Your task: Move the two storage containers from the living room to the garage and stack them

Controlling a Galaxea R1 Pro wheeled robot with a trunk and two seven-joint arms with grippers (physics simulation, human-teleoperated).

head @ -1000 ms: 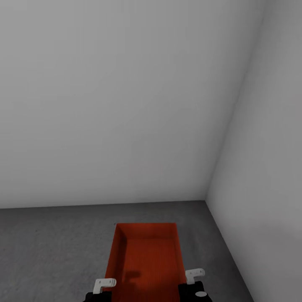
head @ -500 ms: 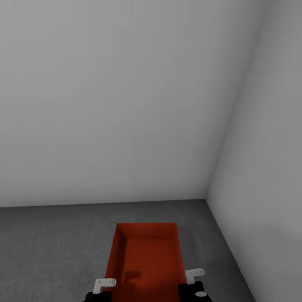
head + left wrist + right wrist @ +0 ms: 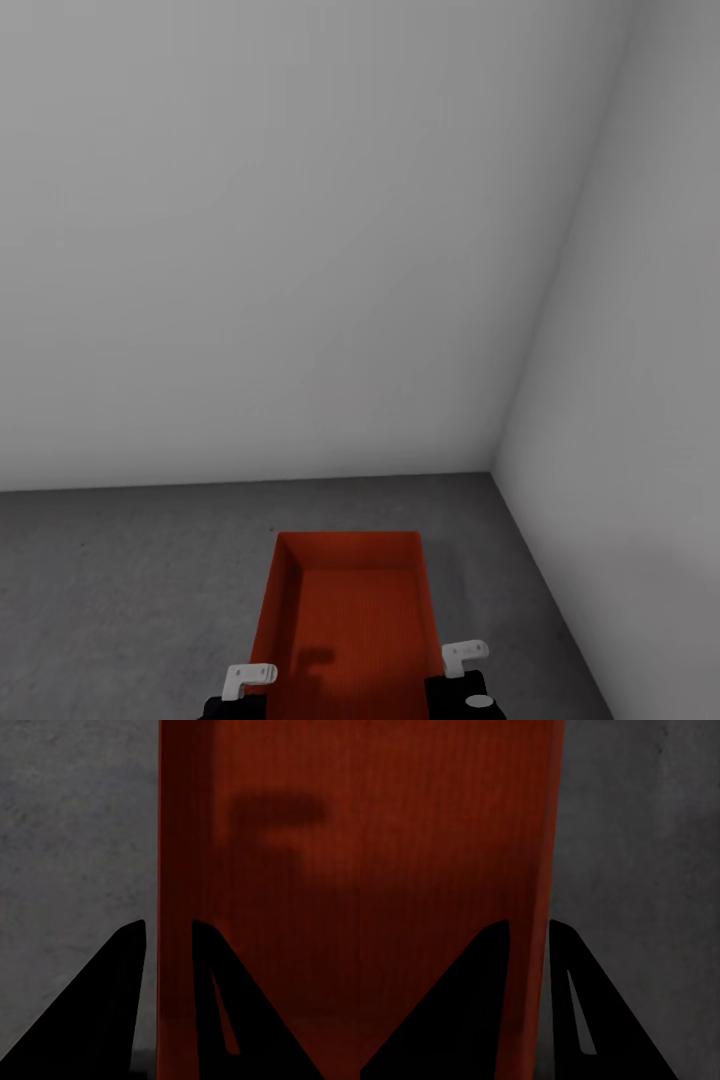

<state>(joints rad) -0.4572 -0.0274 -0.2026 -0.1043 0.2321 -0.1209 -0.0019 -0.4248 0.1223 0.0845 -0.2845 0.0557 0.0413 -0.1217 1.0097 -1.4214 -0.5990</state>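
One orange-red open-top storage container (image 3: 350, 620) is at the bottom middle of the head view, over the garage's dark grey concrete floor (image 3: 120, 580). My left gripper (image 3: 262, 678) is on its left long wall and my right gripper (image 3: 455, 655) on its right long wall. In the left wrist view the two dark fingers of the left gripper (image 3: 168, 924) straddle the thin wall of the container (image 3: 262, 907), shut on it. The right gripper (image 3: 529, 922) pinches the opposite wall of the container (image 3: 457, 832) the same way. Whether the container rests on the floor I cannot tell.
Plain pale grey walls meet in a corner (image 3: 492, 476) just ahead and to the right. The right wall (image 3: 620, 500) runs close beside the container. Bare concrete floor (image 3: 67, 832) stretches off to the left.
The line where the wall meets the floor has crept slightly up the picture, so the camera has shifted a little. The container and both grippers keep their places in the view.
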